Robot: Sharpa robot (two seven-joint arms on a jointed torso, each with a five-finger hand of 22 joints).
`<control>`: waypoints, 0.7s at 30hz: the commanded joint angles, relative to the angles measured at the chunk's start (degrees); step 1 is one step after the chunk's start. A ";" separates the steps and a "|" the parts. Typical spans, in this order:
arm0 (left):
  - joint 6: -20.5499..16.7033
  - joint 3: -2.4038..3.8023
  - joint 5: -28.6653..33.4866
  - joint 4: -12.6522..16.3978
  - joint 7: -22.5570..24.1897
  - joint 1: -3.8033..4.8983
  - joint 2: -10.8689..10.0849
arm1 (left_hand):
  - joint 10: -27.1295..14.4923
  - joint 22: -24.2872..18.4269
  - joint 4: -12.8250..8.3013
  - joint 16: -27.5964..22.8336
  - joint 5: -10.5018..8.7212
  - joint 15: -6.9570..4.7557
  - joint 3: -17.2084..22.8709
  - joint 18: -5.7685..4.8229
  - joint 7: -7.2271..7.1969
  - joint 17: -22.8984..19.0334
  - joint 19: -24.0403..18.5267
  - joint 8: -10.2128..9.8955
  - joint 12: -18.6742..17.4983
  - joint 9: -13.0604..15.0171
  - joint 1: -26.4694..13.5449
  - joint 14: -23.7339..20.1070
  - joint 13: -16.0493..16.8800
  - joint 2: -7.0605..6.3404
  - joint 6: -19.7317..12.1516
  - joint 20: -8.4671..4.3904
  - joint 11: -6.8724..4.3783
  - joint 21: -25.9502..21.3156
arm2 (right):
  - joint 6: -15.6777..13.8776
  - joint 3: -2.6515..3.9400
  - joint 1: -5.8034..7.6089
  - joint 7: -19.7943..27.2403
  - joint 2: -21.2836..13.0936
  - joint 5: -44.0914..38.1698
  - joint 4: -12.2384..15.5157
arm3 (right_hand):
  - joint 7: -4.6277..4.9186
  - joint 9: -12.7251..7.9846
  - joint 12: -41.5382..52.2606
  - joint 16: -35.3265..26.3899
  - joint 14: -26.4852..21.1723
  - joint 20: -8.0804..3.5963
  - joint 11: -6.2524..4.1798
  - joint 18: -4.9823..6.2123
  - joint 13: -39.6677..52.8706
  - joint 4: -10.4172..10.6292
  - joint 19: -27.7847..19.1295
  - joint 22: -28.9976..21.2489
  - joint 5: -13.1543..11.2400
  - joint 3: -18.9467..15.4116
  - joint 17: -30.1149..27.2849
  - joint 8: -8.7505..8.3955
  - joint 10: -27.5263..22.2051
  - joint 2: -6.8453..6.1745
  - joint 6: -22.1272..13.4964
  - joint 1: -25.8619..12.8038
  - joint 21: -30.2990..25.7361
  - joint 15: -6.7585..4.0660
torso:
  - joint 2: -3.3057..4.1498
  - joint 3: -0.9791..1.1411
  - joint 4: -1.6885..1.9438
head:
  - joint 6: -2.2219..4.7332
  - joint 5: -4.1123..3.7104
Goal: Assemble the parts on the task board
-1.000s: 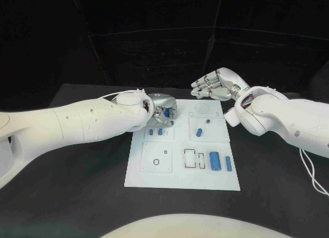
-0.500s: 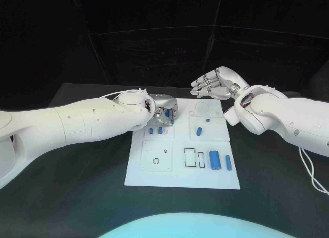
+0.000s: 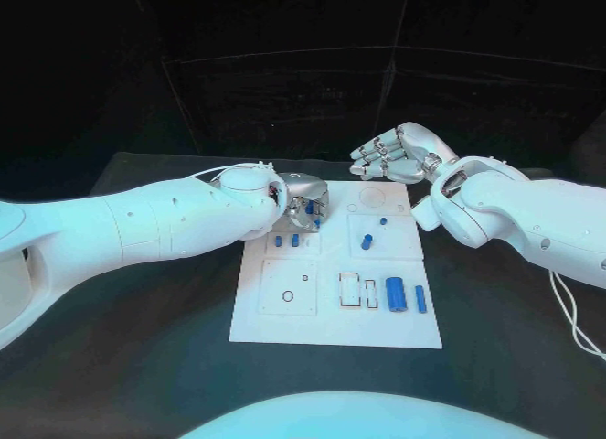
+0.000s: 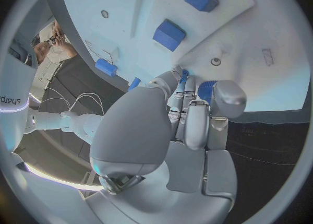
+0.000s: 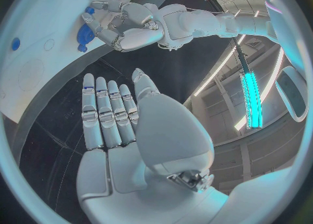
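The white task board (image 3: 382, 334) lies in the middle of the table. My left hand (image 3: 303, 201) hovers over its far left part, fingers curled, and pinches a small blue part (image 4: 206, 89) at the fingertips. That blue part (image 5: 84, 33) sits under the left hand (image 5: 127, 25) in the right wrist view too. Just beside the hand lie two small blue parts (image 3: 285, 241). A blue peg (image 3: 366, 242) and a tiny blue part (image 3: 383, 221) sit further right. My right hand (image 3: 398, 155) hangs beyond the board's far edge, holding nothing, its fingers (image 5: 104, 112) stretched out.
A thick blue cylinder (image 3: 395, 294) and a thin blue bar (image 3: 420, 299) lie at the board's right side, beside rectangular slots (image 3: 350, 290). A square recess (image 3: 290, 291) sits at the near left. A white cable (image 3: 577, 329) trails on the table at the right.
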 commanded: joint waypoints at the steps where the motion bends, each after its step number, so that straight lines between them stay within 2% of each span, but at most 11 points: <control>1: 1.93 -0.11 -0.41 -0.17 -0.31 -0.21 0.20 | 0.82 0.35 -0.02 0.24 0.09 -0.41 0.63 -0.60 -0.08 -0.06 0.49 -0.32 -0.48 -0.15 -0.36 1.19 -0.15 0.21 0.70 -0.07 -0.04 0.55 | 0.23 0.04 0.11 0.18 0.07 0.15 0.09 | 0.43 -0.06 -0.35 -0.20 -0.46 0.13 0.34 0.62 -0.06 0.04 -0.02 -0.06 0.37 0.25 -0.07 -0.17 -0.15 0.37 0.17 -0.20 -0.37 -0.09 | 0.02 -0.01 -0.04 | -0.01 -0.06; 11: 0.43 -0.10 -0.41 -0.48 -1.06 -0.37 0.41 | 5.36 2.09 -1.95 0.23 -0.05 -1.18 4.92 -0.91 -0.40 -0.59 1.14 -0.65 -1.92 -0.48 0.86 1.39 -0.15 1.58 3.66 -0.81 -0.91 2.35 | 0.34 0.04 0.11 0.17 0.06 0.15 0.15 | 0.44 -0.06 -0.36 -0.20 -0.48 0.13 0.33 0.62 -0.05 0.03 -0.03 -0.07 0.39 0.27 -0.07 -0.16 -0.14 0.37 0.18 -0.20 -0.39 -0.09 | -0.01 0.01 0.00 | 0.02 -0.21; 21: -2.83 -0.03 -0.37 0.79 0.29 -0.40 -0.76 | 7.03 2.76 -3.58 0.16 -0.07 -1.09 7.79 -1.01 -0.21 -1.14 1.19 -1.91 -4.54 -0.97 -0.30 1.41 -0.15 0.98 4.72 -0.84 -0.82 2.79 | 0.38 0.04 0.11 0.25 0.01 0.15 0.14 | 0.44 -0.06 -0.36 -0.20 -0.48 0.13 0.33 0.62 -0.05 0.03 -0.03 -0.07 0.39 0.27 -0.07 -0.16 -0.14 0.37 0.18 -0.20 -0.39 -0.09 | -0.03 -0.03 0.04 | 0.26 -0.29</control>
